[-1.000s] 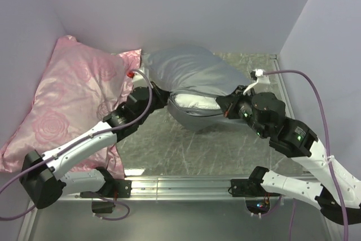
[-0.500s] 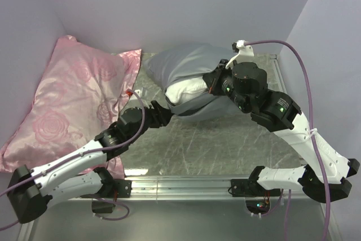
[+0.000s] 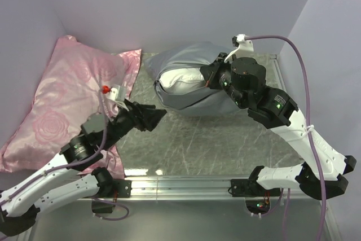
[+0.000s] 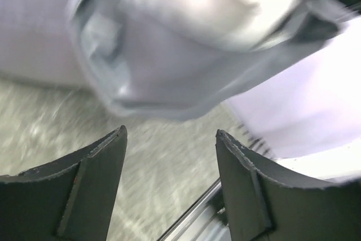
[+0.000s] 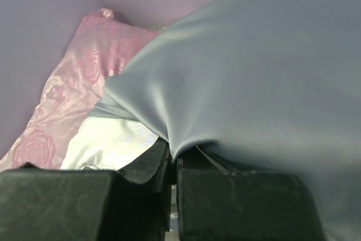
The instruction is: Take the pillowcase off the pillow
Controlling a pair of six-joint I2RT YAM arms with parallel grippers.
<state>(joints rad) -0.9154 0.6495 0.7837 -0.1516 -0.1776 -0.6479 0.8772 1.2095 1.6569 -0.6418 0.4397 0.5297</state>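
Grey-blue sheeny pillowcase (image 3: 192,60), lying by the far edge of the bench (image 3: 214,139) with the white pillow (image 3: 179,79) poking from its mouth, is pinched at the hem, seemingly mid-peel, by the clenched right end effector (image 3: 208,75), while the released, empty left end effector (image 3: 159,114) hovers apart and probably must next pin the pillow.

In your top view the pillowcase (image 3: 194,66) sits upper centre of the table (image 3: 186,139), the pillow (image 3: 179,80) in it, poking out leftward. The second pillow (image 3: 67,100) lies far left, the left gripper (image 3: 158,115) between them, lower.
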